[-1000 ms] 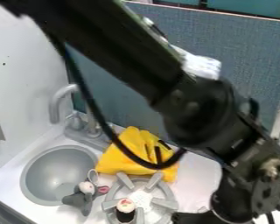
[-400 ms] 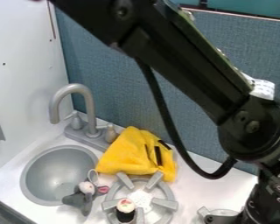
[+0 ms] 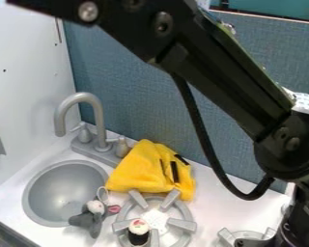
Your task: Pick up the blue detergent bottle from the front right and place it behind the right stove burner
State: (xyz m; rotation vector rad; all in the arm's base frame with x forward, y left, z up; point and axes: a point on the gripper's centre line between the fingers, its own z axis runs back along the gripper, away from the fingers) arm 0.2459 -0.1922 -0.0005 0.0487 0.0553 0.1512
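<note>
Comparing this with a second ago, we see the black robot arm (image 3: 215, 72) has swung over to the right of the camera view, and it's shifted a touch further that way since the frame just before. That's uncovered the curved grey faucet (image 3: 81, 99) at the tabletop (image 3: 231, 212)'s back left corner, plus part of the right-hand grey burner (image 3: 227, 236).

None of the loose stuff has budged, as far as we can see. The crumpled yellow cloth (image 3: 139, 168) is still up toward the back edge, just behind the left-hand grey burner (image 3: 188, 226). The small black toy with a white and pink top (image 3: 138, 234) still stands upright on that burner, and the grey plush mouse with pink ears (image 3: 87, 221) is still slumped at the round grey sink (image 3: 35, 185)'s rim, on the side nearest the burner.

As for the black hand (image 3: 248, 243), we've got it low in the bottom right, right by the right-hand burner. Honestly, we can't tell how far open it is or whether it's got hold of anything. Our read: the swing took it away from the cloth and both toys without disturbing them, so the right-hand burner is now the closest thing to it.
</note>
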